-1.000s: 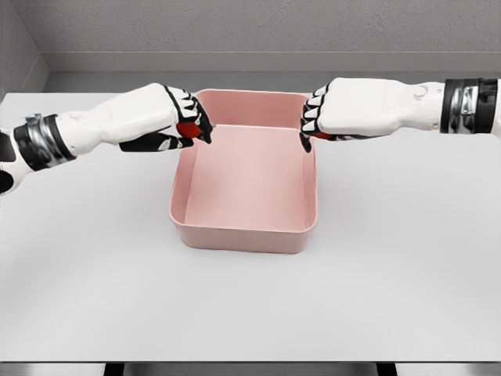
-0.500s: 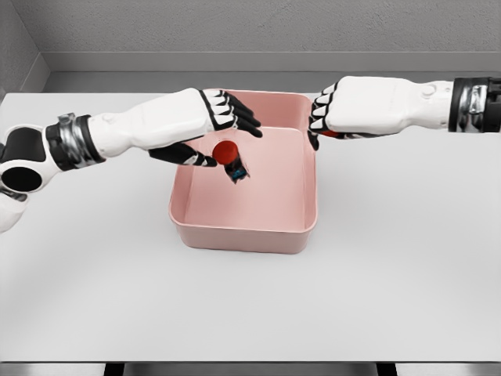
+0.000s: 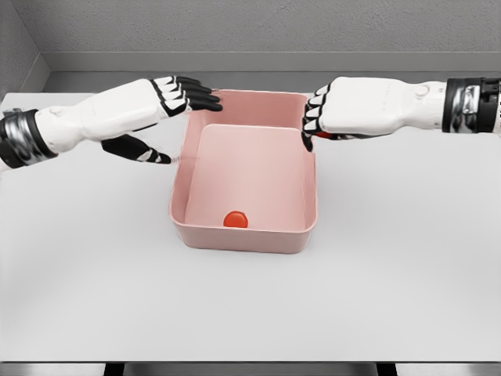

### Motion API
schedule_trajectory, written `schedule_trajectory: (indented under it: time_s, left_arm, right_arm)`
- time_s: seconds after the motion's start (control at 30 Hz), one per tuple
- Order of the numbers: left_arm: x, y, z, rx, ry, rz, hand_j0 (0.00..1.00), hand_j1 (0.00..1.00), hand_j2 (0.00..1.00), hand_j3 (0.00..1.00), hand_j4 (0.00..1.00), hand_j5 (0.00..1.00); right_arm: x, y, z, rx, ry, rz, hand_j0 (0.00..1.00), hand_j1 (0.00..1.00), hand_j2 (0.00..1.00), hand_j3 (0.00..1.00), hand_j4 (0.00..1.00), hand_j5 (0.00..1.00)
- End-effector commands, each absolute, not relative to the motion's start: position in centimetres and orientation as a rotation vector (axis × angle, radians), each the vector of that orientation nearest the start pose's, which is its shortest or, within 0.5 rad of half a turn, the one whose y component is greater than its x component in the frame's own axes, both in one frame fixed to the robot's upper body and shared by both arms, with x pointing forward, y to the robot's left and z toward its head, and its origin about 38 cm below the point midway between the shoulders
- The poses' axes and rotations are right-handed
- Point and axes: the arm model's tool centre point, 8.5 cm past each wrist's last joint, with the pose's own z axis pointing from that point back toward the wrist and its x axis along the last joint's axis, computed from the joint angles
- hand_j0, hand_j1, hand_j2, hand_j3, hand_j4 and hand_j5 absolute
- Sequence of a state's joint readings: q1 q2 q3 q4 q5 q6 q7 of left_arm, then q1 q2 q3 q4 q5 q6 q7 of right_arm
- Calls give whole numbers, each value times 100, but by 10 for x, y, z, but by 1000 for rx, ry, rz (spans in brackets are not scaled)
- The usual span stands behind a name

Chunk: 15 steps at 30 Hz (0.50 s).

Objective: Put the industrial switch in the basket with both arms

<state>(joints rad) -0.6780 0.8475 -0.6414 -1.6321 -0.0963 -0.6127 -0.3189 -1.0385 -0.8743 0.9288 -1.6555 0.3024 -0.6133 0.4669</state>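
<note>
The switch (image 3: 236,219) has dropped from the left hand (image 3: 160,110) and now lies inside the pink basket (image 3: 244,235), by its near wall. That hand has pulled back, fingers spread. The right hand (image 3: 317,117) stays curled at the rim. The job doesn't look done yet.

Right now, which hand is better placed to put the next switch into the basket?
The right hand. It is curled at the basket rim, with something red showing under its fingers, possibly a second switch. The left hand is open and holds nothing; its switch already lies inside the basket.
</note>
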Motion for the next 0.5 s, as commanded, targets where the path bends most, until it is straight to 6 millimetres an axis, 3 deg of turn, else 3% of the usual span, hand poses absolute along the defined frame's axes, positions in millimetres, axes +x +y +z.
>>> schedule_trajectory:
  time_s: [0.0,0.07,0.23,0.47]
  left_arm:
    - [411,289,294,-361,2624,2505,100,100,100,100,100,100]
    - [413,308,288,-389,2653,2555,100,100,100,100,100,100]
    - [409,330,281,-424,2669,2617,100,100,100,100,100,100]
    - [409,332,282,-433,2669,2620,100,100,100,100,100,100]
  right_arm:
    - [420,-209,324,479,1870,-2690,46,46,46,46,46,46]
    - [420,-198,326,458,1880,-2660,46,46,46,46,46,46]
    - [419,-173,326,396,1880,-2618,46,46,46,46,46,46]
    - [416,-151,328,346,1893,-2570,47,47,47,47,47,47]
